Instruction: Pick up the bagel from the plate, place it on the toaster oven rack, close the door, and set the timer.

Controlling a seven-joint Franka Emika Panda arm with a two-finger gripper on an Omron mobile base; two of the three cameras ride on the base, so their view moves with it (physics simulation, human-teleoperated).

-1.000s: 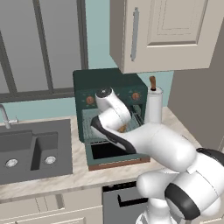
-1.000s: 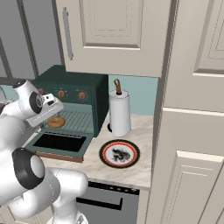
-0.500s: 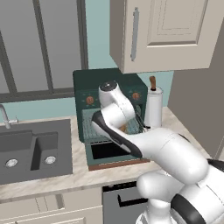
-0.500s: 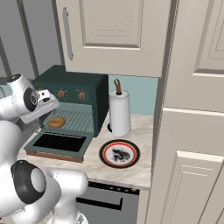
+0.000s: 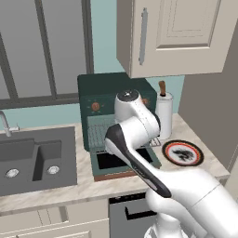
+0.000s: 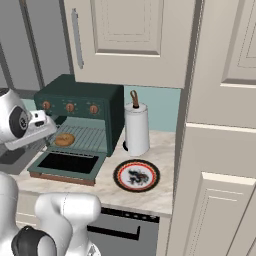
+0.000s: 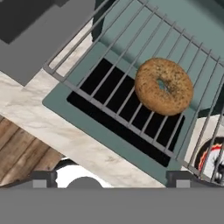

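Where the hand view looks down, the bagel (image 7: 163,86) lies flat on the toaster oven rack (image 7: 127,94), right of the frame's centre, touching several of its bars. Through the bars below it shows the door (image 7: 94,127), folded down flat with its black glass window facing up. Two dark fingertips (image 7: 43,179) stand far apart at the bottom corners of this view, so the claw (image 7: 113,180) is spread wide with nothing between its tips.

In the right base view, the bagel (image 6: 64,139) sits at the left of the rack (image 6: 85,138), which is pulled out of the toaster oven (image 6: 82,107) in the left middle of the frame. Three orange knobs run across the oven's front above the cavity. The open door (image 6: 67,164) lies level in front, its copper-brown handle along the near edge. The arm's white hand is at the left edge, just beside the bagel.

Right of the door, the plate (image 6: 136,175) rests on the marble surface (image 6: 160,190) near the frame's centre. Behind it stands a white paper-towel roll (image 6: 136,129), close to the oven's side.

In the left base view, the arm covers much of the oven (image 5: 104,93); the plate (image 5: 182,153) lies at centre right, and a grey sink (image 5: 32,160) sits at left.
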